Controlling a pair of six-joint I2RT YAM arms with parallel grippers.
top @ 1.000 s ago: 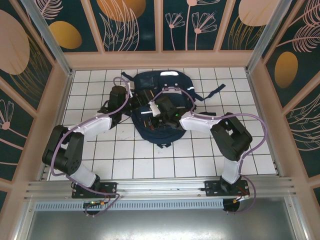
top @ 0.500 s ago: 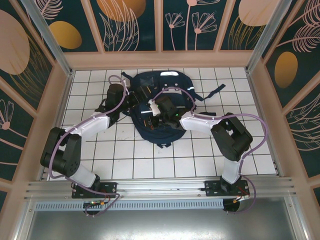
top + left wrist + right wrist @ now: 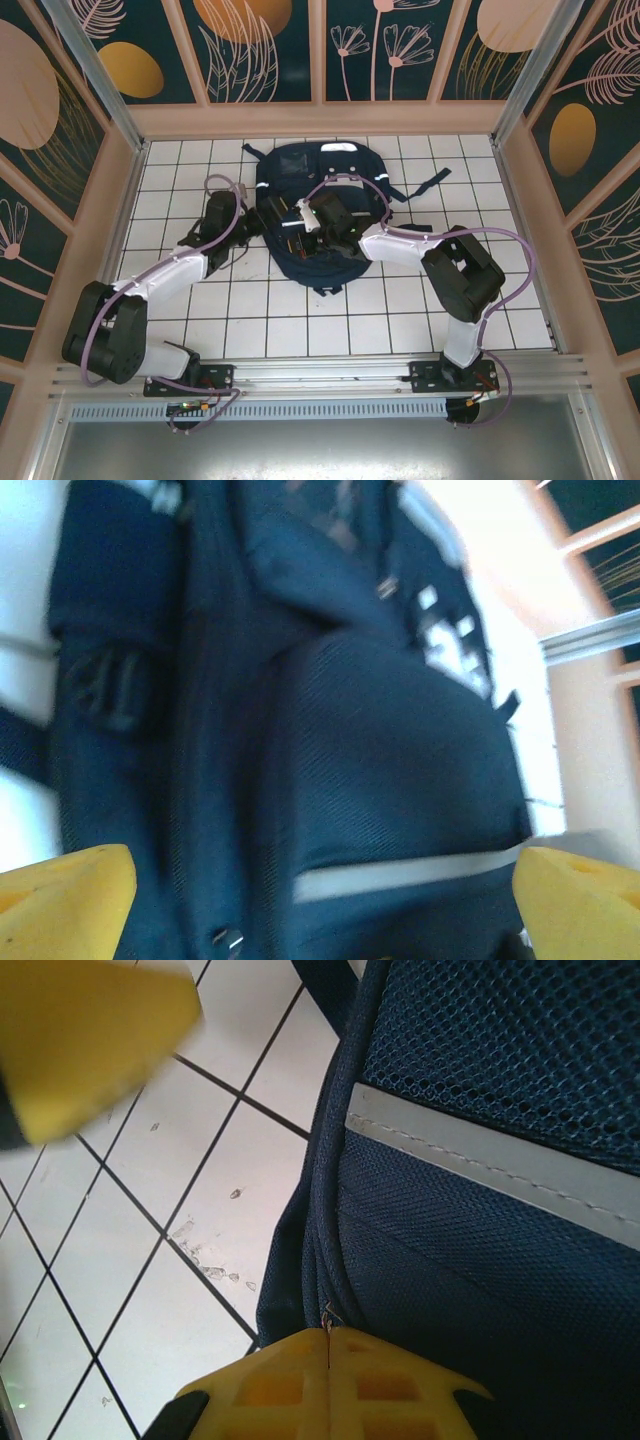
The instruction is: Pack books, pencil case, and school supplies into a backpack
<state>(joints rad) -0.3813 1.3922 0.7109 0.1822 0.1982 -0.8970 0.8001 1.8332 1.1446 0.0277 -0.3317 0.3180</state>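
Note:
The navy backpack (image 3: 325, 170) lies on the white tiles at the back middle, its white stripe (image 3: 400, 875) and mesh (image 3: 500, 1030) close to both wrist cameras. My left gripper (image 3: 258, 222) stands wide open at the backpack's left side, a yellow fingertip (image 3: 60, 900) at each lower corner and only backpack fabric beyond. My right gripper (image 3: 328, 1338) is shut, its tips pressed against the backpack's side seam (image 3: 325, 1260). I cannot tell whether something thin is pinched there. The books, pencil case and school supplies are hidden.
Dark straps (image 3: 430, 185) trail from the backpack's right side. A blurred yellow finger of the left gripper (image 3: 90, 1040) hangs near the right wrist camera. Wooden walls (image 3: 130, 190) enclose the tiled floor (image 3: 300, 330).
The left arm has drawn back to the left and nearer, with its gripper still open. The right arm has barely moved.

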